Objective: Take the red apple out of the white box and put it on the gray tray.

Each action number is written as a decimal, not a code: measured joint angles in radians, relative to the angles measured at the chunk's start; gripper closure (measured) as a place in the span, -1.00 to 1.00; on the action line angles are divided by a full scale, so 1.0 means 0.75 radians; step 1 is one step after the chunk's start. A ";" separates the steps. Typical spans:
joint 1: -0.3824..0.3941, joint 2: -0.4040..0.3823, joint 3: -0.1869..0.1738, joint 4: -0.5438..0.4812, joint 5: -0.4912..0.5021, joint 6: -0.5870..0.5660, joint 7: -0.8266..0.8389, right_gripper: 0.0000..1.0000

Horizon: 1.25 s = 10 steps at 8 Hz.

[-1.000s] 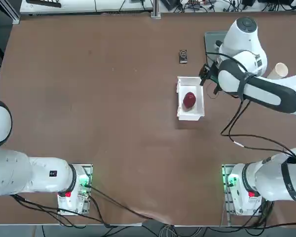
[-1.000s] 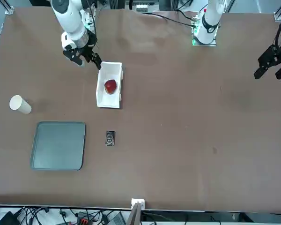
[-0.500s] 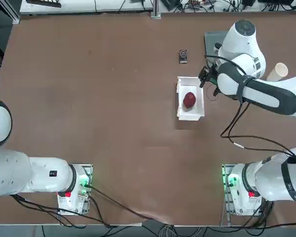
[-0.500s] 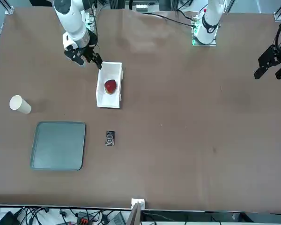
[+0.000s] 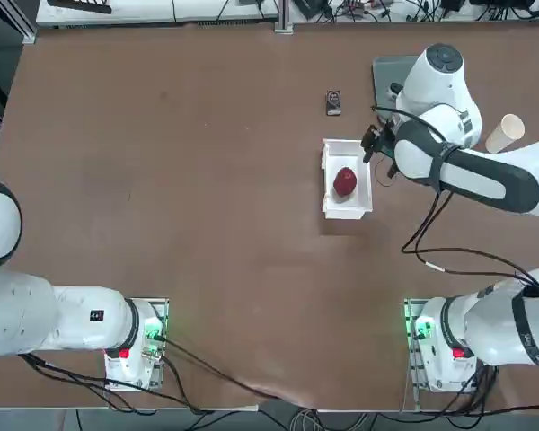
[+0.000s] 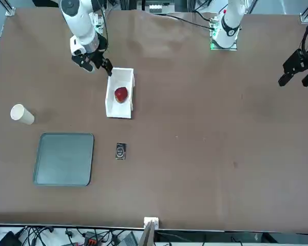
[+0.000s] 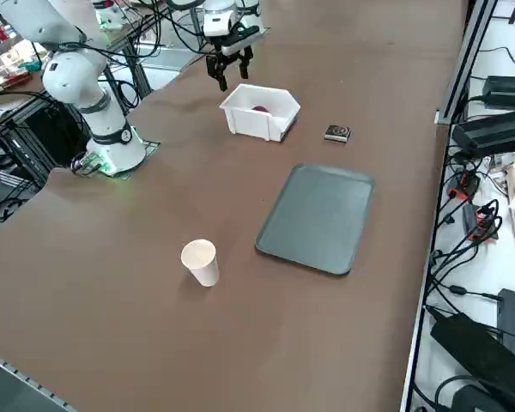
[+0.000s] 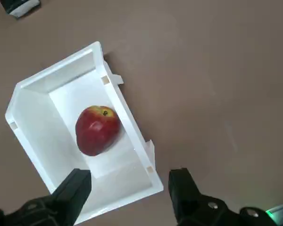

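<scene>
Above white box [image 8: 61,132] rim, tool [image 8: 129,190] wide, empty.

Only change over the last second: the right arm's black two-finger claw [image 5: 370,144] has crept sideways toward the small white rectangular open-top box [image 5: 347,191], in the top view going from just off the box's far right corner to right at that corner. Front view agrees: the claw [image 6: 96,64] has slid a little closer to the box [image 6: 120,94] and slightly further from the camera. The arm's white wrist and forearm have shifted with it. Fingers stand spread apart, with the same gap as before.
</scene>
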 joint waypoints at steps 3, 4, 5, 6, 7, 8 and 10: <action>0.000 0.006 0.000 -0.008 0.000 0.001 0.013 -1.00; 0.000 0.017 0.000 -0.010 0.000 0.011 0.041 -1.00; 0.000 0.034 0.000 -0.012 0.000 0.033 0.077 -1.00; 0.000 0.057 0.001 -0.012 0.000 0.056 0.113 -1.00; 0.000 0.081 0.001 -0.012 0.000 0.076 0.150 -1.00; 0.000 0.104 0.001 -0.012 0.000 0.089 0.172 -1.00; 0.000 0.137 0.001 -0.011 0.000 0.116 0.231 -1.00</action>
